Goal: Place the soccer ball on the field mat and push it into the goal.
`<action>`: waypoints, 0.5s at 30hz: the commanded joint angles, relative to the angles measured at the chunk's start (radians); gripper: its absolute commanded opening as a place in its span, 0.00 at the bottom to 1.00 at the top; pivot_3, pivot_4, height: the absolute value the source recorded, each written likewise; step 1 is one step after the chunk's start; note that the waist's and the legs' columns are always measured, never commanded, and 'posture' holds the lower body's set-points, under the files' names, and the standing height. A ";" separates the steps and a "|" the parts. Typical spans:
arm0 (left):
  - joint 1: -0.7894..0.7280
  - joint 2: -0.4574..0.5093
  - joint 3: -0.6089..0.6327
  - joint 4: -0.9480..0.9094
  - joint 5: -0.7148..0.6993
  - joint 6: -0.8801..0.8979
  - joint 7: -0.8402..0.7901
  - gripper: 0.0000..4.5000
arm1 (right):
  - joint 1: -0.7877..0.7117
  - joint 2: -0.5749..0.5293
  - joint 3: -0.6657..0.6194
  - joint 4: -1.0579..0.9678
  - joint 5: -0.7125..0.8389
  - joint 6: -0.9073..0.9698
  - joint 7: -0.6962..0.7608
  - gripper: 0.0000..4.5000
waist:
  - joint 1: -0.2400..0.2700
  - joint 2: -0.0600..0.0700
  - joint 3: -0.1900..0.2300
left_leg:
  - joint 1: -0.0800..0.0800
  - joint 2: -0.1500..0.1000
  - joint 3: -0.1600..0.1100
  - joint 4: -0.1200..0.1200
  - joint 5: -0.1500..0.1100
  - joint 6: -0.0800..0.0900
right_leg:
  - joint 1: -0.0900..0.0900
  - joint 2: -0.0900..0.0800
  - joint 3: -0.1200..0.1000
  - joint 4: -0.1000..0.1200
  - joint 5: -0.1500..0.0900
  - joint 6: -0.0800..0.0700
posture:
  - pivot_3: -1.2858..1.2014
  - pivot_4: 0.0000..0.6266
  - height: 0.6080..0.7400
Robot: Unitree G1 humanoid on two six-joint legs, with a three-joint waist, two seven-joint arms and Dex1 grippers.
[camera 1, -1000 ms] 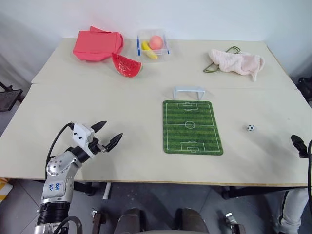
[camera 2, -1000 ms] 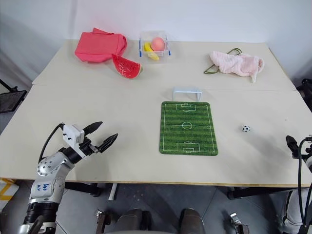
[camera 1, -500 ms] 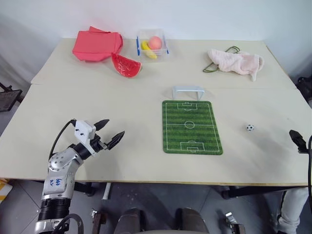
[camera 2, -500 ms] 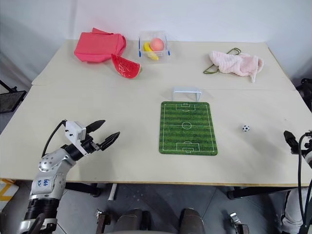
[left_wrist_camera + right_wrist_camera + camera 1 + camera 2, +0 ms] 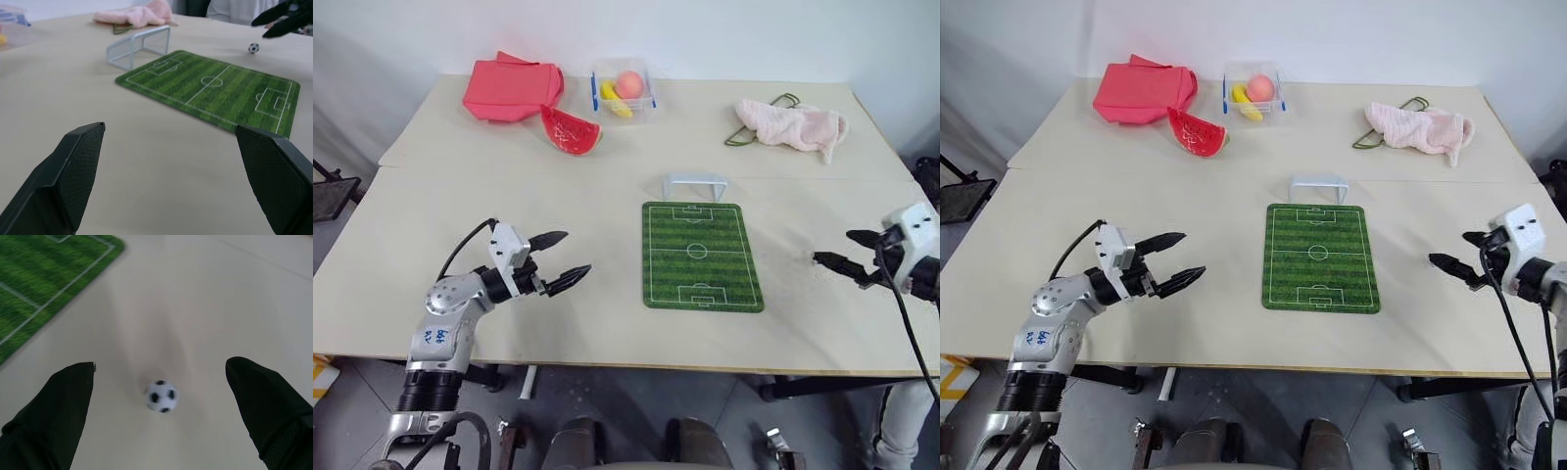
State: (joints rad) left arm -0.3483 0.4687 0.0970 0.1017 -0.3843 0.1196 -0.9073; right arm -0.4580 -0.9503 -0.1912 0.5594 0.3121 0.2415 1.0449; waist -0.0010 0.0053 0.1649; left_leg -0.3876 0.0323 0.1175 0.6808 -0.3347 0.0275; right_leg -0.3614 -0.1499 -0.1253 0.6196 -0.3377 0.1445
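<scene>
White with black patches, the soccer ball (image 5: 162,396) sits on the bare tabletop (image 5: 607,186) beside the field mat (image 5: 702,256), just ahead of and below the spread fingers of the right end effector (image 5: 161,401). Tiny, hard and likely to roll, it wants a pinch across its middle. Left end effector (image 5: 560,259) hangs released, empty.
</scene>
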 commanded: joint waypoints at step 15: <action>0.051 0.008 0.015 -0.059 -0.006 -0.007 0.029 1.00 | -0.177 0.103 0.062 0.333 -0.131 -0.173 0.020 0.72 | -0.003 -0.001 0.001 | 0.000 0.001 0.000 0.001 0.000 0.000 | 0.000 0.000 0.000 0.001 0.000 0.000 | 0.52 0.24 1.00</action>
State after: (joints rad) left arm -0.2962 0.4694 0.0985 0.0834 -0.3844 0.1233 -0.8818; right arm -0.6250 -0.8404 -0.1234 0.8806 0.1868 0.0836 1.0607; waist -0.0037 0.0043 0.1662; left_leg -0.3875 0.0333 0.1171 0.6817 -0.3346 0.0274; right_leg -0.3611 -0.1498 -0.1256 0.6201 -0.3377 0.1445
